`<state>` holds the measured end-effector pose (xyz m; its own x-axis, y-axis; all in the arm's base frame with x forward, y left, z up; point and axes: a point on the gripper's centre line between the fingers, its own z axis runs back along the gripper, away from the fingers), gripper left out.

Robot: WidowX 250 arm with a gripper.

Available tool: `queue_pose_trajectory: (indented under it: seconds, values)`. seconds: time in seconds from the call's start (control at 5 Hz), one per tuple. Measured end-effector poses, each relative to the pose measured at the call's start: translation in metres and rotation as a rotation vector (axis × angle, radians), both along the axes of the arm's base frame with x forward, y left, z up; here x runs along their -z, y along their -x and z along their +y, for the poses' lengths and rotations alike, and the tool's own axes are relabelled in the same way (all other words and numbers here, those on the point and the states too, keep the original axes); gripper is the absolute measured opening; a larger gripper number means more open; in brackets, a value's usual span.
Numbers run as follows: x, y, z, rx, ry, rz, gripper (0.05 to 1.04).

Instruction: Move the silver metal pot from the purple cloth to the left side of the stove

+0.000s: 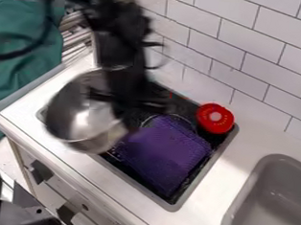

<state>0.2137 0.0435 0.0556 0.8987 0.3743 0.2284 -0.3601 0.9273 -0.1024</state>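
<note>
The black gripper (126, 110) hangs over the upper left part of the dark stove top, shut on the right side of a shiny metal bowl (82, 120). The bowl is tilted, with its hollow side partly showing, and covers the stove's left end. Right of the gripper and just below it, a purple cloth (167, 151) lies spread over the stove top (173, 198). A round red-topped object (215, 118) stands at the stove's back right corner, apart from the gripper.
A grey sink (238, 206) is set into the white counter (237, 160) at the lower right. White wall tiles (249, 53) rise behind the counter. Stove knobs (40, 172) line the front at the lower left. Green fabric (19, 49) is at the upper left.
</note>
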Motion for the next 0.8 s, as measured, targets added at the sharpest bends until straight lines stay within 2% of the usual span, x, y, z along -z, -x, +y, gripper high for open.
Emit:
queue_pose_trajectory:
  seconds: [0.2,0.4,0.6,0.8]
  values:
    - [0.026,0.007,0.033,-0.041,0.043,0.033,0.054]
    - [0.042,-0.003,0.047,-0.033,0.058,0.043,0.054]
    - [0.051,-0.020,0.059,-0.012,0.008,0.035,0.054]
    - [0.058,-0.037,0.067,0.010,-0.039,-0.006,0.054]
